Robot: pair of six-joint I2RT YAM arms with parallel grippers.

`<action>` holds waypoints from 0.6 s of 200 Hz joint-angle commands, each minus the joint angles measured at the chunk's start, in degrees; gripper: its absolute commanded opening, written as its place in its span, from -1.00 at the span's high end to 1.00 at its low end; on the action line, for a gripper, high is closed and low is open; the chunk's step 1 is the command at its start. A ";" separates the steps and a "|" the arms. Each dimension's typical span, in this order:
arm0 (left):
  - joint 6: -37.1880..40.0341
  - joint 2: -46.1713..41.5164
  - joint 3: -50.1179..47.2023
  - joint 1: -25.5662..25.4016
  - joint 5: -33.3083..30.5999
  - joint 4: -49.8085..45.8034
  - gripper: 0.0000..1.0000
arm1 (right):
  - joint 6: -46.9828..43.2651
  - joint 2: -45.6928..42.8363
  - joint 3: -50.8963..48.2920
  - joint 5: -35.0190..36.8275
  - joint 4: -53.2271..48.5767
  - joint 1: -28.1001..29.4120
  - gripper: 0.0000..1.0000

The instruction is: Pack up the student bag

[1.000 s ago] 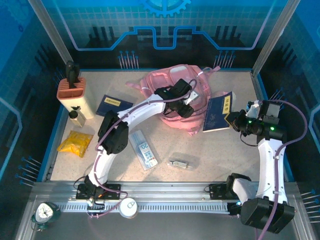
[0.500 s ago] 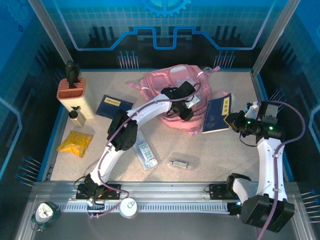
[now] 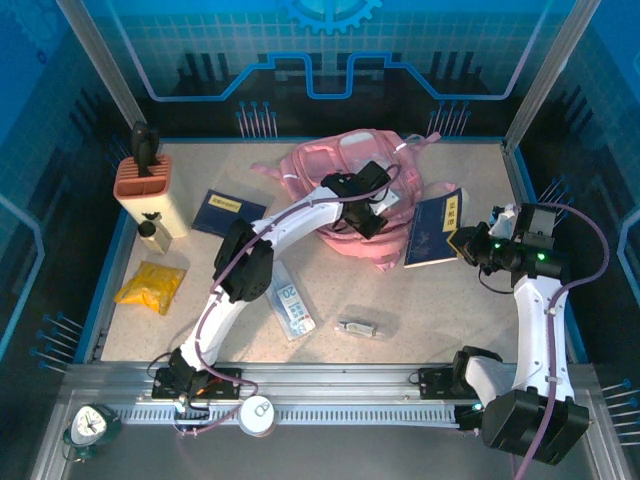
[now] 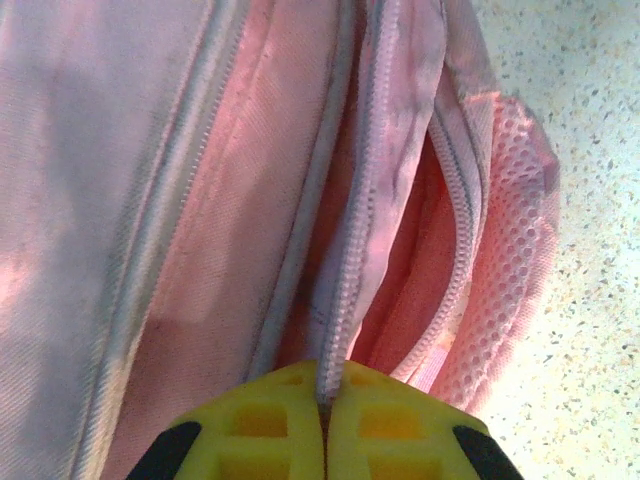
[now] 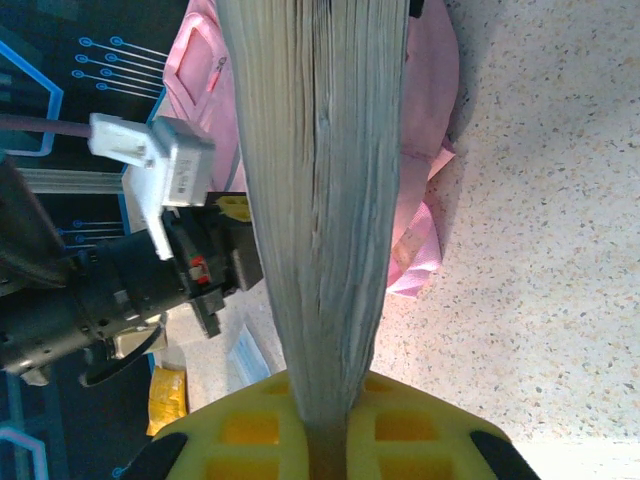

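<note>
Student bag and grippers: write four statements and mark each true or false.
1. The left gripper is shut on a zip edge of the student bag. True.
2. The right gripper is open and empty. False: it is shut on a blue book.
3. The yellow packet lies inside the bag. False: it lies on the table, far to the bag's left.
4. The blue book is held at the bag's right side. True.

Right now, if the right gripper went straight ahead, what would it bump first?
Probably the pink student bag: the right gripper is shut on a blue book whose far edge leads toward the bag's side, though depth is unclear.
</note>
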 commanded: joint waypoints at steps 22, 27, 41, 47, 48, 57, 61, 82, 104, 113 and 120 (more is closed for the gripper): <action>-1.14 -11.56 3.65 -0.35 -8.76 -1.48 1.00 | -1.02 -1.87 0.28 -1.34 -2.70 -0.19 0.91; -1.14 -12.25 3.73 -0.35 -9.99 -1.37 1.00 | -0.77 -2.00 -0.04 -1.21 -2.56 0.15 0.91; -1.14 -13.57 4.68 -0.38 -13.24 -1.19 1.00 | 0.05 -1.96 -1.12 -1.28 -1.95 1.36 0.91; -1.26 -14.02 5.39 -0.35 -14.59 -1.19 1.00 | 0.53 -1.83 -1.70 -1.31 -1.46 2.14 0.91; -1.29 -14.10 5.51 -0.39 -14.87 -1.19 1.00 | 0.66 -1.79 -1.80 -1.34 -1.31 2.30 0.91; -1.47 -14.76 6.21 -0.35 -16.34 -0.99 1.00 | 2.02 -1.66 -2.97 -1.41 0.28 4.26 0.91; -1.41 -14.99 6.43 -0.35 -16.58 -0.78 1.00 | 2.85 -1.53 -3.50 -1.37 1.30 5.24 0.91; -1.16 -16.27 7.32 -0.34 -15.79 -0.35 1.00 | 9.20 0.25 -8.34 -1.75 10.77 12.60 0.91; -1.39 -17.16 7.50 -0.31 -15.47 0.42 1.00 | 14.64 4.22 -10.16 -0.75 22.36 19.37 0.91; -1.16 -17.26 7.62 -0.27 -15.87 0.48 1.00 | 16.10 6.52 -10.04 -0.18 26.95 21.56 0.91; -1.05 -17.31 7.89 -0.33 -16.10 0.31 1.00 | 16.78 8.30 -9.86 0.38 30.12 22.96 0.91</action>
